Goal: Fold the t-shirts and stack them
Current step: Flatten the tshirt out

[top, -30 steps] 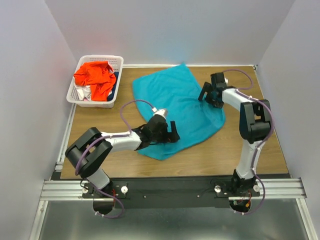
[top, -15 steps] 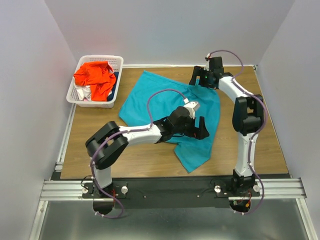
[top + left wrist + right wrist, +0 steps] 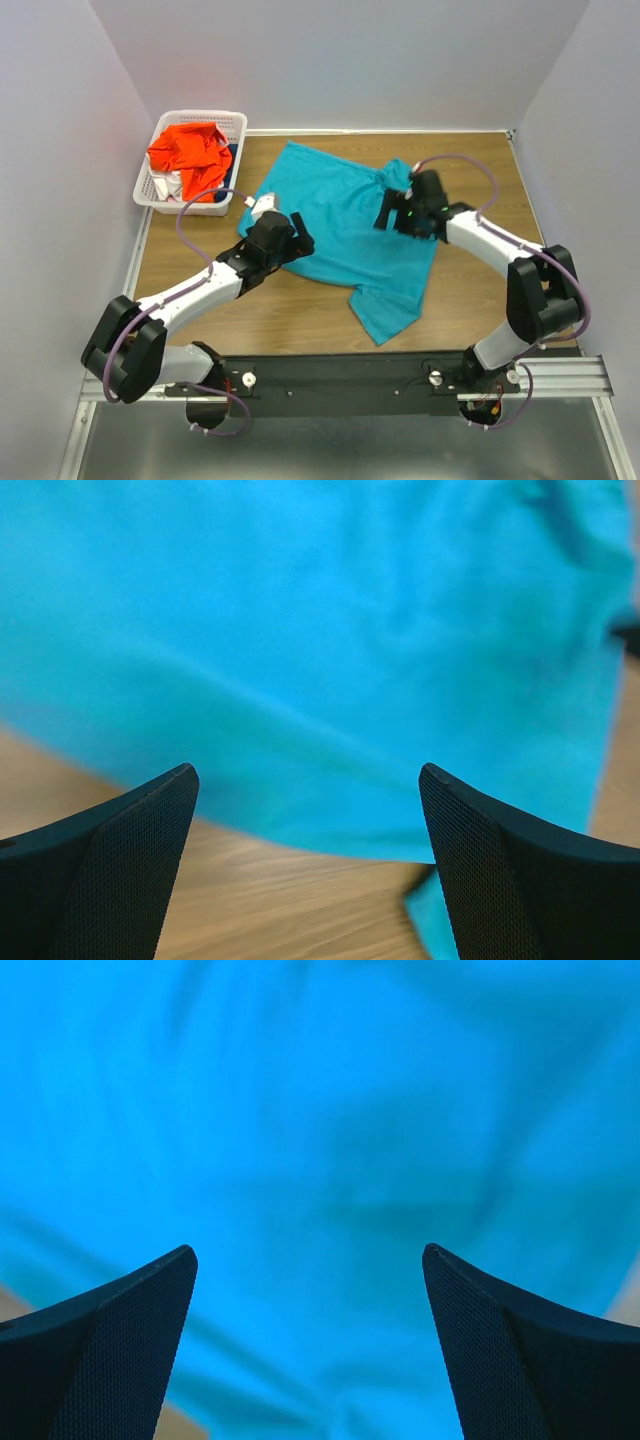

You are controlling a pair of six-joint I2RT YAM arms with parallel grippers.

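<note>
On the brown wooden table (image 3: 480, 290), mid-surface: large teal-blue cloth t-shirt (image 3: 345, 225), spread open and rumpled, one end trailing toward the near edge. At the far-left corner: white plastic lattice basket (image 3: 200, 114), holding a crumpled bright orange-red t-shirt (image 3: 190, 150) atop white cloth (image 3: 163, 186) and dark blue cloth (image 3: 231, 168). Over the teal shirt's left edge: left gripper (image 3: 305, 770), jaws spread wide, gripping nothing. Over its right part: right gripper (image 3: 305, 1250), jaws likewise spread, empty.
</note>
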